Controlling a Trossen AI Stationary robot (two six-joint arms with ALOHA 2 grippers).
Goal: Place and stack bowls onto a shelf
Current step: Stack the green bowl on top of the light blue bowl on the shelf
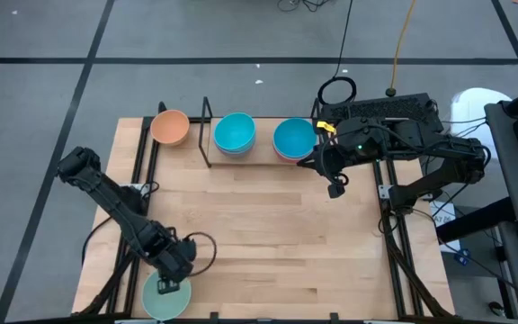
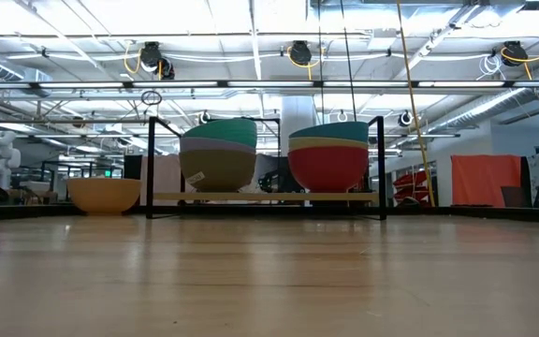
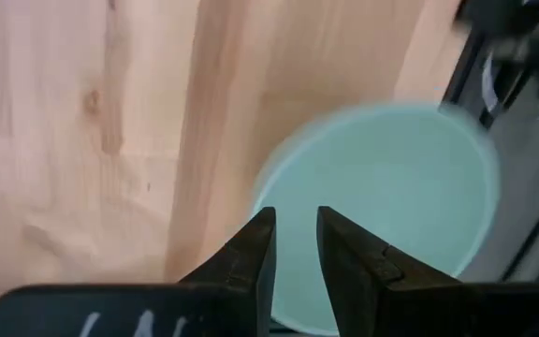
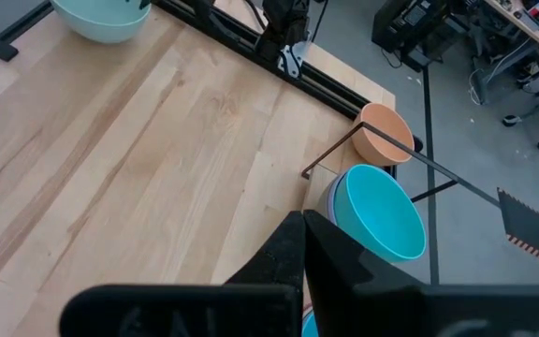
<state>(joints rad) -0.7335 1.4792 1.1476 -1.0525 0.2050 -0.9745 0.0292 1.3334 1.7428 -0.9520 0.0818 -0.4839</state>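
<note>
A mint green bowl [image 1: 165, 299] [image 3: 382, 206] stands on the table's near left corner. My left gripper [image 1: 166, 286] [image 3: 296, 229] hangs over it pointing down, open by a narrow gap, its fingertips above the bowl's edge. The shelf [image 1: 207, 135] [image 2: 265, 197] at the far edge carries two stacks of bowls. The left stack [image 1: 235, 133] [image 2: 218, 154] has a teal-blue bowl on top, and so does the right stack [image 1: 293, 139] [image 2: 328, 159]. An orange bowl [image 1: 170, 128] [image 2: 104, 195] stands on the table left of the shelf. My right gripper [image 1: 335, 187] [image 4: 304, 220] waits shut, raised near the right stack.
Black frame rails [image 1: 142, 162] run along the table's left side and others [image 1: 389, 225] along its right side. Cables and equipment [image 1: 385, 112] lie beyond the far right corner. The shelf's black wire uprights [image 4: 363, 136] rise between the orange bowl and the left stack.
</note>
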